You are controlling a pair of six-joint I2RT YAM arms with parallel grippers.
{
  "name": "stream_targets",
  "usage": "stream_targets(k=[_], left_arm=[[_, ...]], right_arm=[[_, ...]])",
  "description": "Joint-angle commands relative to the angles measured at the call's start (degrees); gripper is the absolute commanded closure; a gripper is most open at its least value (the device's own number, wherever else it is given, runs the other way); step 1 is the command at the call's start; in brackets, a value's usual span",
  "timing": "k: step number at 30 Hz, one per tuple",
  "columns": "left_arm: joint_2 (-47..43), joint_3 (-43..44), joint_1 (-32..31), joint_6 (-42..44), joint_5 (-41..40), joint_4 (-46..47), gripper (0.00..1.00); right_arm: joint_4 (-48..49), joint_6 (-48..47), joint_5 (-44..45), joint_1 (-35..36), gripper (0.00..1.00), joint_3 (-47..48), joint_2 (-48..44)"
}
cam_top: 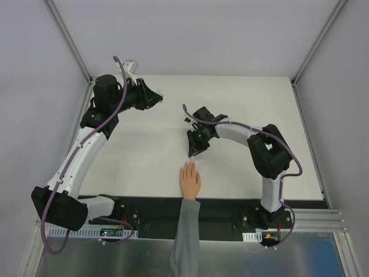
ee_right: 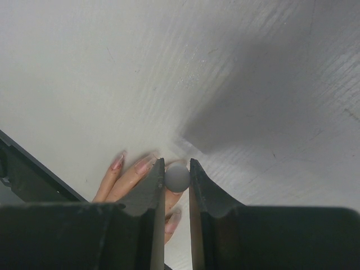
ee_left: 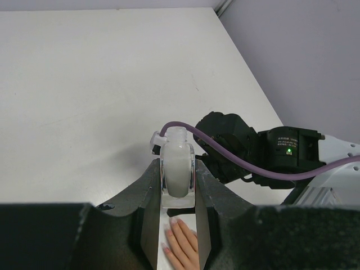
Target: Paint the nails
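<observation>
My right gripper [ee_right: 176, 162] is clamped on a small grey round piece [ee_right: 177, 177], prob. the brush cap seen end-on; bristles are hidden, so can't confirm. The nails [ee_right: 143, 165] sit just below my jaw tips in the wrist view, on the mannequin hand [cam_top: 190, 180], which lies back-up at the near edge of the table [cam_top: 144, 167]. Its long axis runs near-to-far, fingertips pointing away from the bases, twd me; I hang just beyond them. Right arm is much the nearer: left gripper [ee_left: 178, 164] is well apart, far-left, squeezing the bottle [ee_left: 178, 171] w/ no cap on. Next move, I reckon: a short drop back along the fingers.
</observation>
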Motion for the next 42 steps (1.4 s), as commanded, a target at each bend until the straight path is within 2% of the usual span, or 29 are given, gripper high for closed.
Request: stream_targets(k=[1,16,29,42], left_arm=[[-1.88,1.84,0.73,0.35,0.76,2.04,1.0],[-1.79,2.45,0.9,0.96,0.93,1.95,1.0],[-2.49,1.49,0.99,0.61,0.85,1.95,1.0],[-3.46,0.96,0.99,0.53,0.32,1.87,1.0]], right_arm=[[-1.02,0.64,0.71,-0.2,1.0,2.08,0.89],[-3.66,0.38,2.9,-1.52,1.0,4.98,-0.16],[-1.82,-0.32,-1.05,0.85,1.0,0.41,-5.0],[-1.38,0.03,-0.08,1.38,1.0,1.73,-2.54]])
